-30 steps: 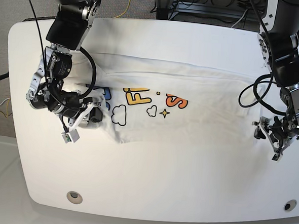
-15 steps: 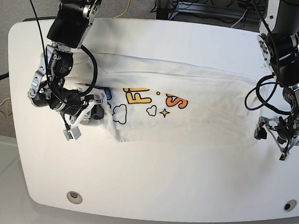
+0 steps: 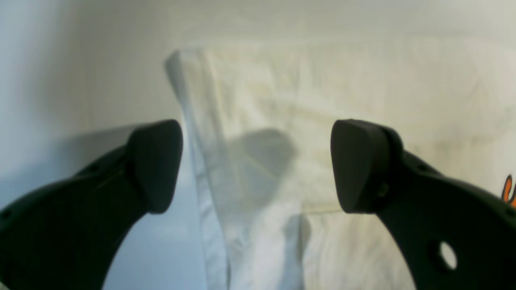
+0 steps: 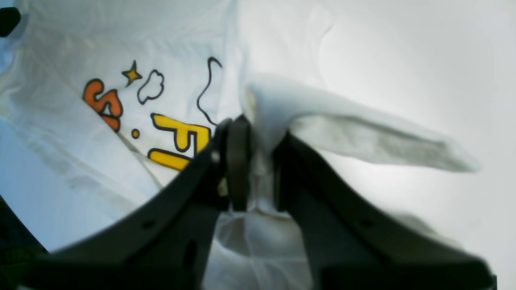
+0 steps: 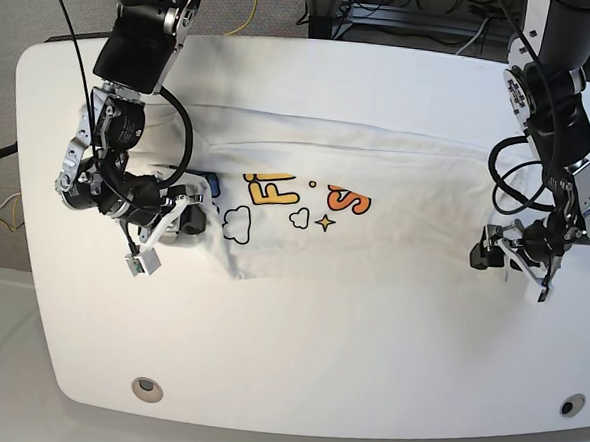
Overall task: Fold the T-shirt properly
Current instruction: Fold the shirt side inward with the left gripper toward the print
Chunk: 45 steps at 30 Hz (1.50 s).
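Lying partly folded across a white oval table (image 5: 297, 351), white cotton T-shirt (image 5: 374, 236) with cartoon lettering; likely light, limp, prone to slipping. Right gripper (image 4: 258, 161) clamped on a bunched sleeve. Left gripper (image 3: 256, 165) spread wide over the hem, holding nothing; doubled edges look the best place to grasp.

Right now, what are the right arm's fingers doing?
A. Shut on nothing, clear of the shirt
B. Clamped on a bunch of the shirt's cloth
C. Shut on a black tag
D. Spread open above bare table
B: in the right wrist view the fingers are closed on a bunched fold of the shirt, which sticks out past them.
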{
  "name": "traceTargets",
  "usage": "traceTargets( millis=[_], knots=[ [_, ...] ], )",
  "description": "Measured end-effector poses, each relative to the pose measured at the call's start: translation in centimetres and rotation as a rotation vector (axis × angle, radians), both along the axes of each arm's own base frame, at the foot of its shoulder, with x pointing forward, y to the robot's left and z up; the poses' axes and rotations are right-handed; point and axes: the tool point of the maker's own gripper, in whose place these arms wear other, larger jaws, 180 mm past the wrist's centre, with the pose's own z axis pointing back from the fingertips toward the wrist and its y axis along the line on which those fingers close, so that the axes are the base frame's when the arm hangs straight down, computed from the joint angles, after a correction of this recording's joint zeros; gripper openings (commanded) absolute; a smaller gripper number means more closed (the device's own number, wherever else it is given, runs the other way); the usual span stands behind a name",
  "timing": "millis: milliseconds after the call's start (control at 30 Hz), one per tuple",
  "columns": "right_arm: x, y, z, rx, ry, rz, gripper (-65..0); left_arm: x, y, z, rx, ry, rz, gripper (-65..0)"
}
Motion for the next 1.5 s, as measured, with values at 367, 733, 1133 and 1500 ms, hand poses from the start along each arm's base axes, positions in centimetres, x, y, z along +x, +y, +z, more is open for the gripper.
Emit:
traceTargets(
  millis=[367,733,1133,1500],
  knots=[
    [0.0,-0.1,0.0,-0.003,0.0,-0.001,-56.4,0.6,-0.5,-0.4,-0.07,-0.043,0.036,-10.0],
    [0.0,-0.1,0.0,-0.003,0.0,0.0,-55.8,1.0,-1.9,-0.4,-0.096,-0.053,0.028,-10.0],
    [0.0,-0.1,0.0,-0.004,0.001,0.001,-55.7,1.8,-5.7,-0.6,-0.138,-0.065,-0.025,-23.6],
    [0.0,-0.2,0.0,-0.005,0.0,-0.002,-33.3,1.3,-6.9,-1.4,-0.151,-0.037,-0.045,-52.5]
  ],
)
